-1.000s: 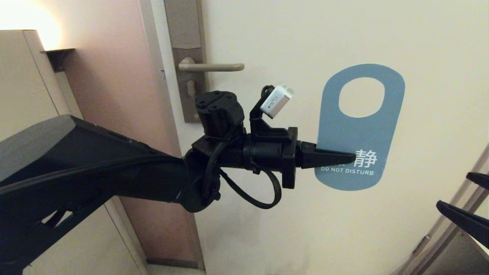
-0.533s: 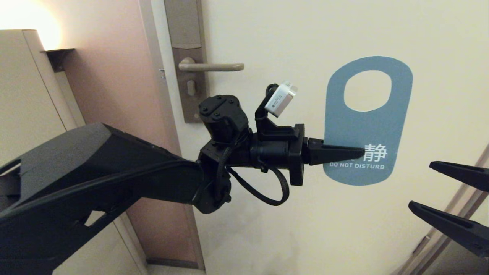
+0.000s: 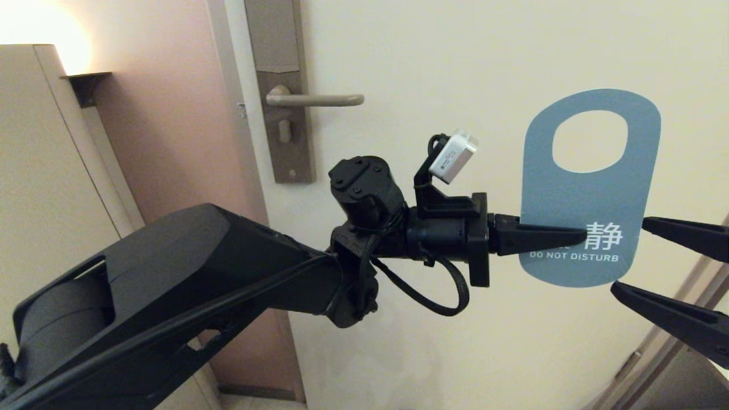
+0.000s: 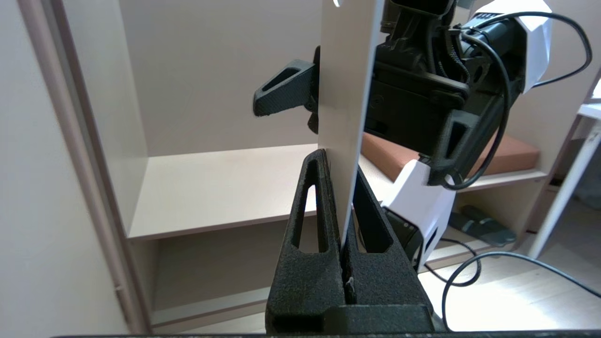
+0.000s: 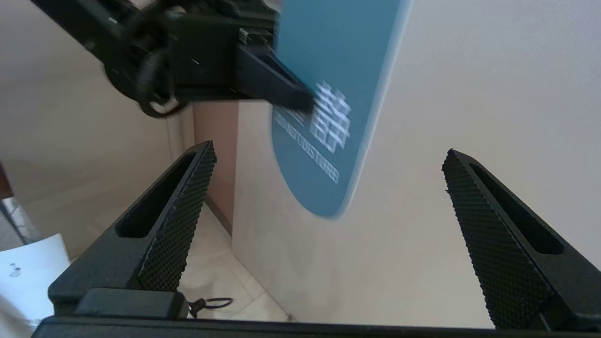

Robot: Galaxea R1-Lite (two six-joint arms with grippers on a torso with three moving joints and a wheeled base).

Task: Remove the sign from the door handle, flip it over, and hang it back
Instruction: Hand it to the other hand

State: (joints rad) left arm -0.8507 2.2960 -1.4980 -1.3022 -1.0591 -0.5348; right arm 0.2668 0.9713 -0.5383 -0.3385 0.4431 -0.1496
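Note:
The sign (image 3: pixel 592 193) is off the door handle (image 3: pixel 319 100) and hangs in the air to its right, teal "DO NOT DISTURB" side towards me, hole uppermost. My left gripper (image 3: pixel 582 233) is shut on its lower left edge. The left wrist view shows the sign (image 4: pixel 347 94) edge-on, pinched between the closed fingers of the left gripper (image 4: pixel 339 164). My right gripper (image 3: pixel 629 256) comes in from the right, open wide. One of its fingers lies above and one below the sign's lower right corner, neither touching it. In the right wrist view the sign (image 5: pixel 328 70) lies ahead of the open right gripper (image 5: pixel 329 149).
The cream door (image 3: pixel 455 57) stands close behind the sign. The handle's brown backplate (image 3: pixel 287 125) is at the door's left edge. A beige cabinet (image 3: pixel 34 171) stands at the far left. A slanted frame edge (image 3: pixel 678 307) runs behind the right gripper.
The left arm has carried the sign to the right, away from the handle. The right gripper has risen from the lower right corner and its fingers now bracket the sign's lower right edge.

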